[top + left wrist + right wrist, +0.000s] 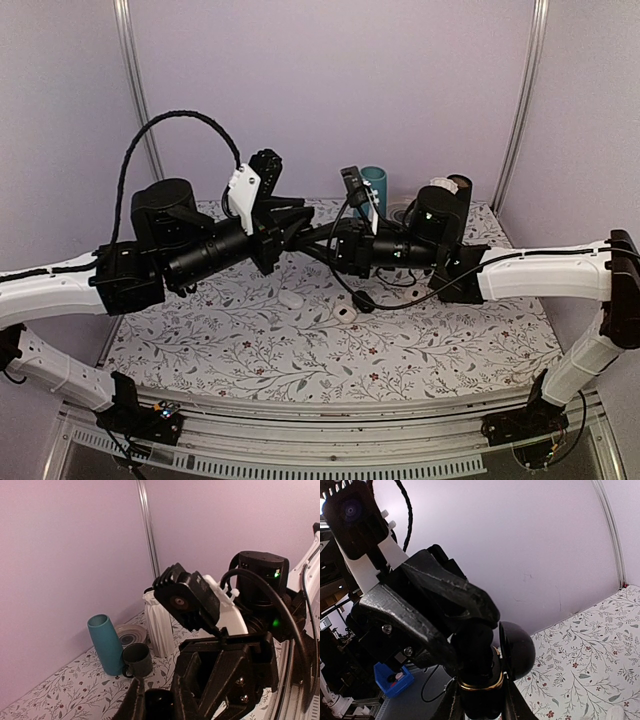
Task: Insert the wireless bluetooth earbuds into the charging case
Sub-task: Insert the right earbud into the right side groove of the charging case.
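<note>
So the right hand (481, 707) is clamped on the black charging case (517, 652) above the worktop (250, 340), left hand (300, 235) pinched shut right at it.

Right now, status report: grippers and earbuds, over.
Right gripper shut on black charging case. Left gripper shut, tips at it. Earbuds not visible. Nothing seen in the way.

Teal tumbler (106, 645), dark mug (137, 660) just beside it, grey plate (129, 635) behind — white ribbed jug (160, 625), floral tablecloth (300, 350)
</note>
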Motion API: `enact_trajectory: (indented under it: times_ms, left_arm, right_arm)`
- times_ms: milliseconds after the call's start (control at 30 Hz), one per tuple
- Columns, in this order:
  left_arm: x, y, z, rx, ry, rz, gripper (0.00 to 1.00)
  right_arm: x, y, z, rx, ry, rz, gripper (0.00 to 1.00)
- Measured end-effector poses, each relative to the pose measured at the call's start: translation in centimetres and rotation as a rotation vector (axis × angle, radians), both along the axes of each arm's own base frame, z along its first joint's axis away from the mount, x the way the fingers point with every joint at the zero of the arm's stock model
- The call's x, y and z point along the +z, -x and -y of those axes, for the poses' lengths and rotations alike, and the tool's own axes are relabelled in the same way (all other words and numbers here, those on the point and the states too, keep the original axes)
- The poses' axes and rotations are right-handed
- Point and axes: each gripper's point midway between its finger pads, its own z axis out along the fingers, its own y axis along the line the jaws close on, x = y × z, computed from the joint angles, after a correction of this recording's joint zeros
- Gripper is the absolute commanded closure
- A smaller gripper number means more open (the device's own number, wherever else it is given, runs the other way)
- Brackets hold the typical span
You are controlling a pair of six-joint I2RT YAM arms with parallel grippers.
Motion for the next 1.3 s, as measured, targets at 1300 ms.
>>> enact_trajectory:
  times_ms: [1300]
  left_arm:
    - [0.29,0.21,0.55,-0.016,0.015,-0.015,0.97]
  right_arm:
    - [0.83,-0.53,-0.06,-0.048,0.009,0.006,0.97]
